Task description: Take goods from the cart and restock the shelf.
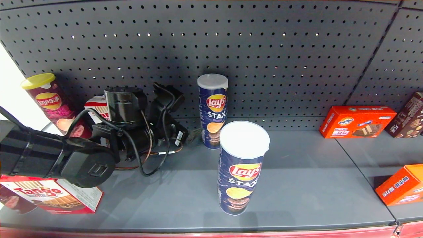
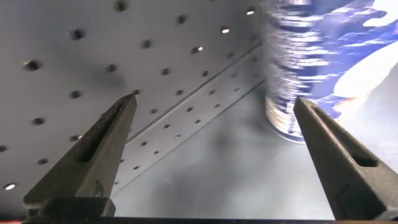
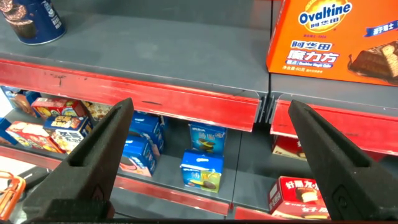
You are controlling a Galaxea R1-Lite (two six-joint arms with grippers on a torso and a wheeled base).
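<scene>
Two dark blue chip cans stand upright on the grey shelf (image 1: 314, 185). One can (image 1: 212, 110) is at the back by the pegboard and the other (image 1: 243, 165) is nearer the front edge. My left gripper (image 1: 193, 135) lies low on the shelf just left of the back can. In the left wrist view this gripper (image 2: 214, 99) is open and empty, with the back can (image 2: 323, 56) just beyond one fingertip. My right gripper (image 3: 210, 104) is open and empty, in front of the shelf's red edge (image 3: 155, 84), at about shelf level. A blue can (image 3: 34, 18) stands on the shelf beyond it.
A purple chip can (image 1: 53, 102) and a red-and-white box (image 1: 96, 107) stand at the back left. A wafer box (image 1: 49, 196) lies at the front left. Orange boxes (image 1: 357, 120) (image 1: 401, 185) and a brown box (image 1: 409, 115) sit on the right. Lower shelves hold blue boxes (image 3: 202, 165).
</scene>
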